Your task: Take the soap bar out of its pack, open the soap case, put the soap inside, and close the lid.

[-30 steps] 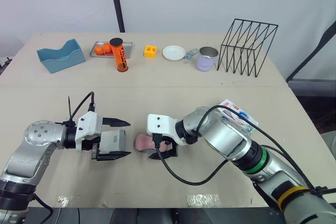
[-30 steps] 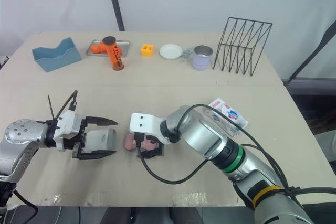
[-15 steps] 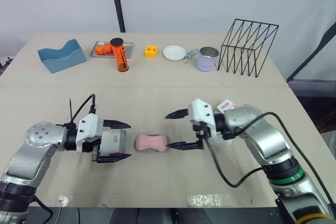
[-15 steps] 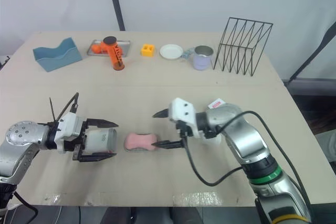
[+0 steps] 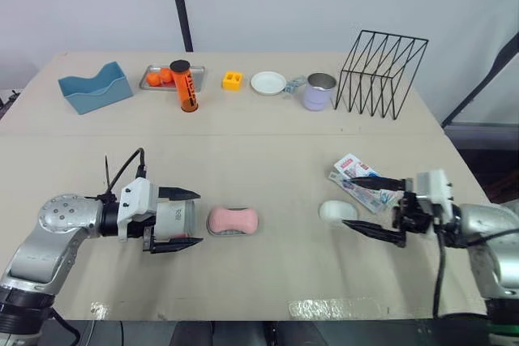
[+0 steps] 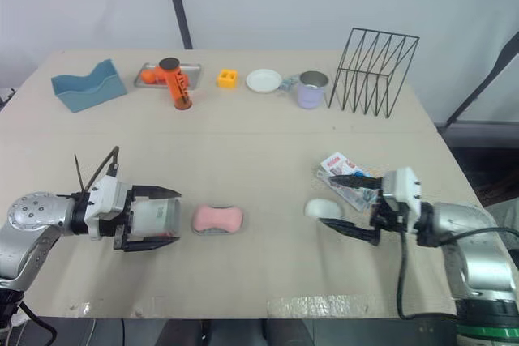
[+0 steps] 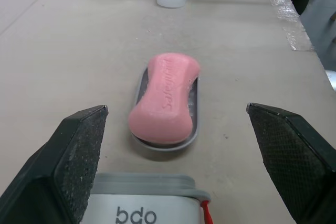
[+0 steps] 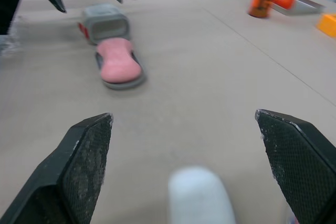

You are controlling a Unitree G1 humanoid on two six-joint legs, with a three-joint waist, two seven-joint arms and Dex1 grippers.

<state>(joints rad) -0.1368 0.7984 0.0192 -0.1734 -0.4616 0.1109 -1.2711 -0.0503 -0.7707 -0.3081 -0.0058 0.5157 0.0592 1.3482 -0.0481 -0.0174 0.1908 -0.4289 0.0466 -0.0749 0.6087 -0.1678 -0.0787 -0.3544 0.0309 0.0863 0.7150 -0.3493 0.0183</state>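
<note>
Overhead pair; opposed wrist views sharing soap (image 7: 165, 95)

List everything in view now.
soap bar: one, pink, in case base
case base: one, grey, table centre
case lid: one, grey, at left tool
soap pack: one, white, by right tool
oval object: one, white, beside pack
holder: one, blue, far left
tray: one, silver, holding orange fruit
tube: one, orange, by tray
block: one, yellow, far centre
plate: one, white, far centre
mug: one, lilac, far right
wire rack: one, black, far right
tools: two, black, both open
</note>
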